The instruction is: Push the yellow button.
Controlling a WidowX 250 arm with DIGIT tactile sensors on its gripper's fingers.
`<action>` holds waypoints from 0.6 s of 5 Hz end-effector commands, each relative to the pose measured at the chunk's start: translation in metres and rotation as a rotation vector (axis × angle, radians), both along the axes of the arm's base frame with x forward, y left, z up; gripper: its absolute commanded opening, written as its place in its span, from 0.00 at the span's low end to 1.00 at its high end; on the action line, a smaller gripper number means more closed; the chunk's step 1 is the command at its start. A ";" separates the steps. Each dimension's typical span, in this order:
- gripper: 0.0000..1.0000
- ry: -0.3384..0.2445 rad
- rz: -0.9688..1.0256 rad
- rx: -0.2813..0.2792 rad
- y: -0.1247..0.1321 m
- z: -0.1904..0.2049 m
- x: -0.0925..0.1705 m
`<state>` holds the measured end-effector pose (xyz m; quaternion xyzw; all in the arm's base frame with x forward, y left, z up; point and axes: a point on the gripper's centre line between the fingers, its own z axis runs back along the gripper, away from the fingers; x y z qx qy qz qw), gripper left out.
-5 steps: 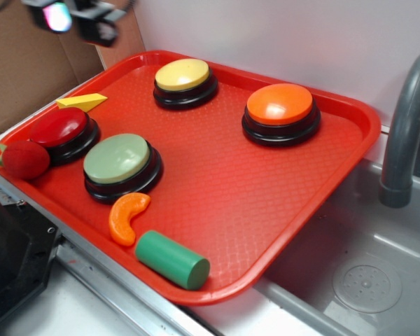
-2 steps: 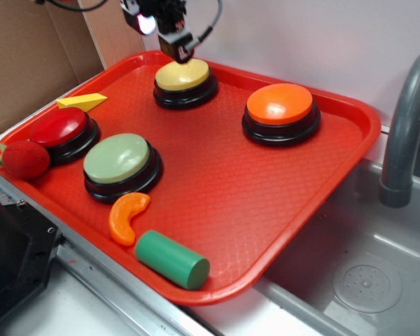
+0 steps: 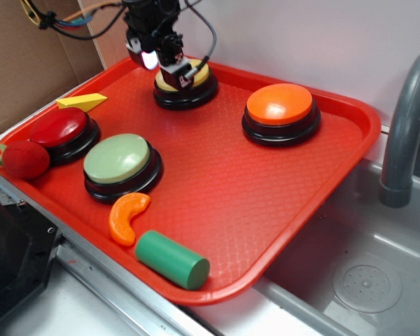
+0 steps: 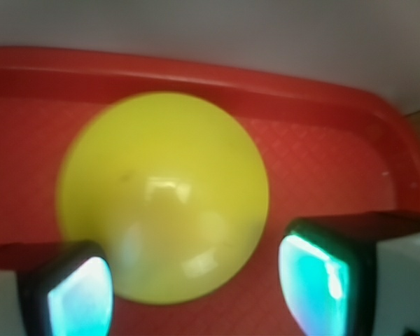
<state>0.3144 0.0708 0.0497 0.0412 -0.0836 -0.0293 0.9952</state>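
Sat at the far edge of the red textured plastic tray (image 3: 322, 189), against the back rim: the round pale-yellow domed plastic push button (image 3: 196, 75) on its black ring base, left of the larger orange domed button (image 3: 280, 103) and beyond the pale green domed button (image 3: 116, 158). Hung right over the yellow dome, seemingly touching its top in the exterior view: the black tool (image 3: 173, 73). In the wrist view, spread apart, gripping nothing, both fingertips (image 4: 80, 294) flanking the near edge of the dome. Judged stiff, smooth and glossy, likely slippery, sprung to sink under a light load. Best pressed straight down at the crown, not grasped; off-centre contact liable to slide down the curve.
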 end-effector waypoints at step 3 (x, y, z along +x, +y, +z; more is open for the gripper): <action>1.00 -0.105 -0.001 0.020 -0.023 0.076 -0.027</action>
